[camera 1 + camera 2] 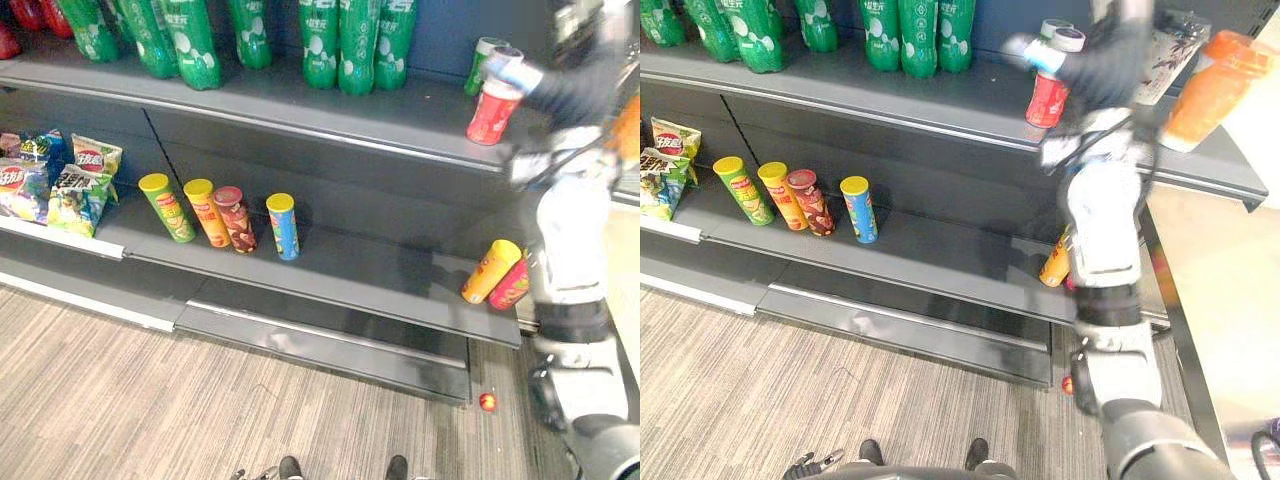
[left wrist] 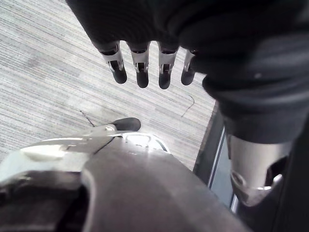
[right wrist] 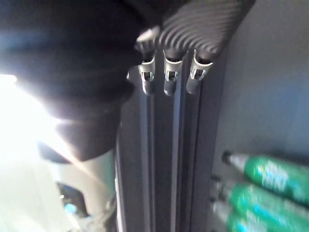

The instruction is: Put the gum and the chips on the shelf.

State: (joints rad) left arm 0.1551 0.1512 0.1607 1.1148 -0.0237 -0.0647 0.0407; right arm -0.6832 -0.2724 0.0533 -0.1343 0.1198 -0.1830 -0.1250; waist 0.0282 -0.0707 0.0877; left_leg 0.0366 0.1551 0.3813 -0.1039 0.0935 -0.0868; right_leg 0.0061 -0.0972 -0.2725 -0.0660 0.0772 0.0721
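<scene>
The right hand (image 3: 166, 79) is held empty, fingers straight, beside the red gum canister (image 1: 493, 112) on the upper shelf (image 1: 300, 105); 6 chip cans (image 1: 235, 218) are stood on the lower shelf (image 1: 380, 270); the left hand (image 2: 145, 67) is hung relaxed

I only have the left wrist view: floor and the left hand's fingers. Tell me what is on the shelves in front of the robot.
Observer: The upper shelf carries a row of green bottles.
Operator: Now report the right hand.
Observer: The right hand is up at the upper shelf's height, with its fingers straight and holding nothing.
Operator: Point out the chips.
Observer: Six chip tubes stand on the lower shelf, with chip bags to their left.
</scene>
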